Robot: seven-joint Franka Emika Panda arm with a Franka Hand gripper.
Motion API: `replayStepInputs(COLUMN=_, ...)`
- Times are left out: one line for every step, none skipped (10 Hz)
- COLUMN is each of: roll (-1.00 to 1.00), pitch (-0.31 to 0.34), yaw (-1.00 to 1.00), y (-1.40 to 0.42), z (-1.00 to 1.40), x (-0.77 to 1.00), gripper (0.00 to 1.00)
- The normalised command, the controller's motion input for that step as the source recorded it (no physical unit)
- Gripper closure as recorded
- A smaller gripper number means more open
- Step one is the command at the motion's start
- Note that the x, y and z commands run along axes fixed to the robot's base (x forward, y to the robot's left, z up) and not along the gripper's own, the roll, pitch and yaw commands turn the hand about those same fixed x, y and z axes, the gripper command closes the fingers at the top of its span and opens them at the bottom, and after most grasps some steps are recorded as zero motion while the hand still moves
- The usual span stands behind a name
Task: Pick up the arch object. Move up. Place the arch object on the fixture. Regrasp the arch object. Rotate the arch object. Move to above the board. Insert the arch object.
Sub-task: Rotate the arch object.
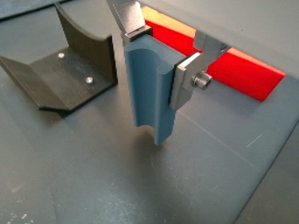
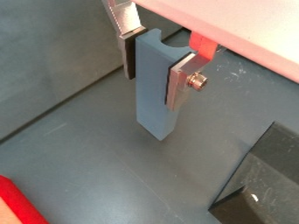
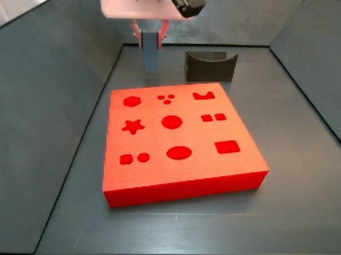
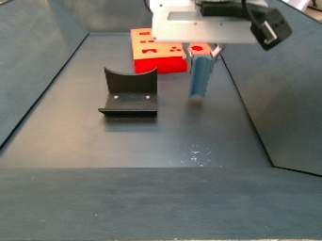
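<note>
Blue-grey arch object (image 1: 149, 92) clamped vertical btwn hand (image 1: 156, 54) fingers.

In both wrist views the gripper (image 1: 158, 54) fingers hide the upper sides of the slate grey-blue oblong arch object (image 1: 152, 92). The bright red board (image 2: 17, 203) is cropped at 7 o'clock; the dark olive-grey fixture (image 2: 264, 182) at 4 o'clock.
</note>
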Motion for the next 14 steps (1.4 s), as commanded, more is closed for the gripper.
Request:
replayStepInputs(roll=0.13, pitch=-0.022, yaw=0.01, y=0.01, z=-0.44, x=0.04, gripper=1.00)
replayStepInputs(roll=0.13, pitch=-0.019, yaw=0.02, y=0.00, z=-0.35, x=0.04, gripper=1.00)
replayStepInputs(roll=0.15, pitch=-0.018, yaw=0.01, y=0.00, z=-0.23, x=0.04, gripper=1.00)
replayStepInputs(roll=0.15, pitch=-0.006, yaw=0.01, y=0.00, z=0.00, x=0.00, gripper=0.00)
replayStepInputs(roll=0.15, pitch=-0.005, yaw=0.01, y=0.00, z=1.00, x=0.00, gripper=0.00)
replayStepInputs(roll=0.14, pitch=0.016, yaw=0.01, y=-0.01, z=1.00, x=-0.02, gripper=0.00)
replayStepInputs(roll=0.12, pitch=0.030, yaw=0.02, y=-0.02, z=1.00, x=-0.03, gripper=0.00)
replayStepInputs(roll=0.05, pitch=0.041, yaw=0.02, y=-0.01, z=0.75, x=-0.02, gripper=0.00)
replayStepInputs(roll=0.01, pitch=0.047, yaw=0.01, y=-0.01, z=0.63, x=-0.02, gripper=0.00)
replayStepInputs(roll=-0.04, pitch=0.049, yaw=0.01, y=-0.01, z=0.41, x=-0.02, gripper=0.00)
replayStepInputs(roll=-0.07, pitch=0.049, yaw=0.01, y=-0.01, z=0.31, x=-0.02, gripper=0.00)
replayStepInputs(roll=-0.01, pitch=0.004, yaw=1.00, y=0.00, z=0.00, x=0.00, gripper=0.00)
replayStepInputs(roll=-0.01, pitch=0.004, yaw=1.00, y=0.00, z=-0.09, x=0.02, gripper=0.00)
replayStepInputs(roll=-0.01, pitch=0.003, yaw=1.00, y=0.00, z=-0.06, x=0.03, gripper=0.00)
